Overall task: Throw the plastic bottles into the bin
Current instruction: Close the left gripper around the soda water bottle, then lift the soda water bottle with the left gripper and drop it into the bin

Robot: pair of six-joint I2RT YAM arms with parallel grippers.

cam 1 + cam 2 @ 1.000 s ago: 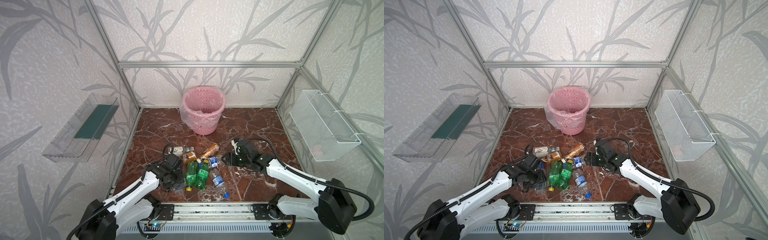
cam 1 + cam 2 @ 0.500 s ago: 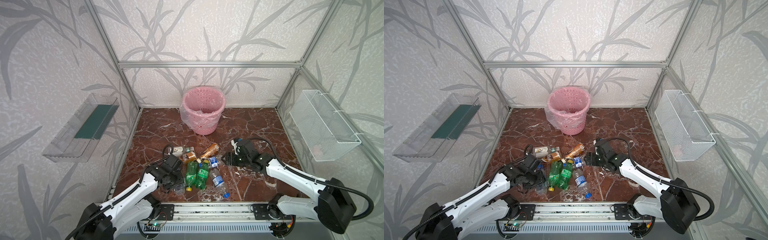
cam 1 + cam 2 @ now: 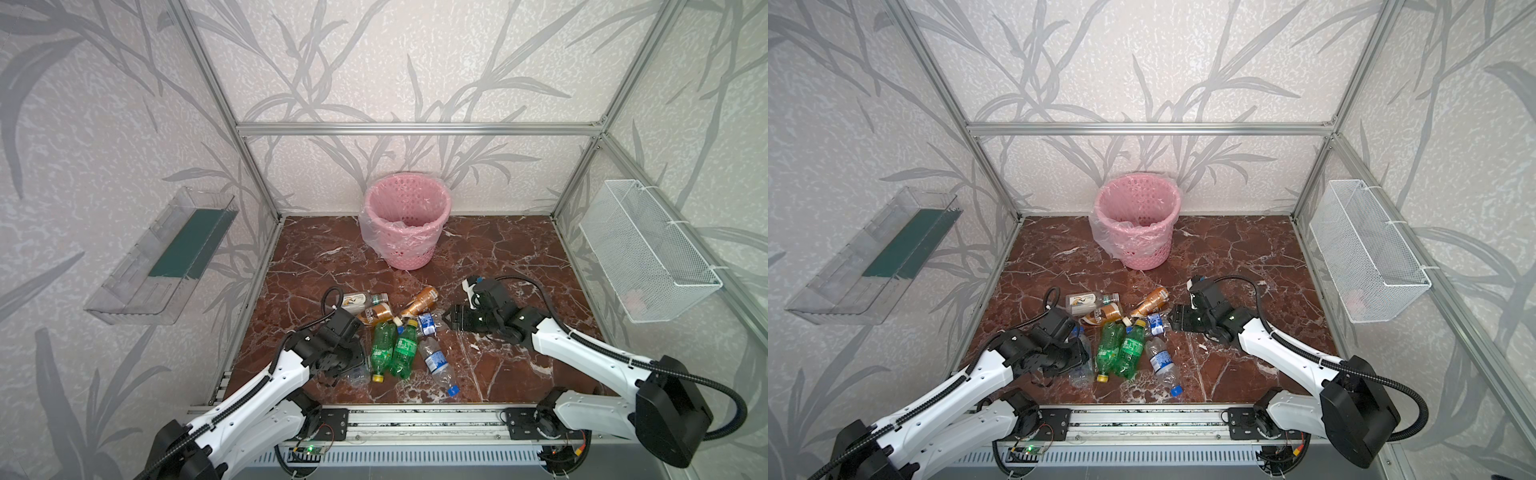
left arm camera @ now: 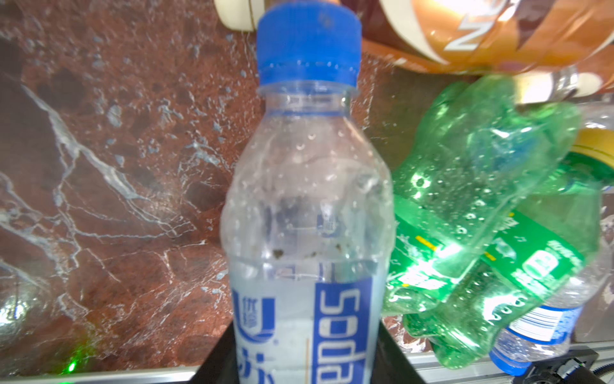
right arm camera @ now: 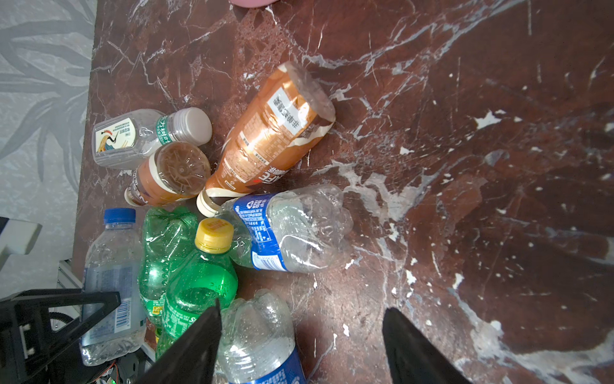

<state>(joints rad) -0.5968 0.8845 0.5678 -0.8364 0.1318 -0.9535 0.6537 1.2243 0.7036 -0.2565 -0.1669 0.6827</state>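
Top views: high front, looking down, whole scene. Wrist views: close, sharing plastic bottles (image 5: pixel 199 276).

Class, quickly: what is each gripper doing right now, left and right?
Left gripper: closed on the clear blue-capped bottle.
Right gripper: open, holding nothing.

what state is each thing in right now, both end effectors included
left end effector, shut on the clear plastic blue-capped soda bottle
right end effector, open, gripping nothing
round pink lattice plastic bin, upright, bag-lined, no bottle visible inside
two green plastic bottles, lying side by side
two orange-brown plastic bottles, lying on their sides
white-labelled clear plastic bottle, lying, grey cap on
clear blue-labelled plastic bottle, lying crumpled
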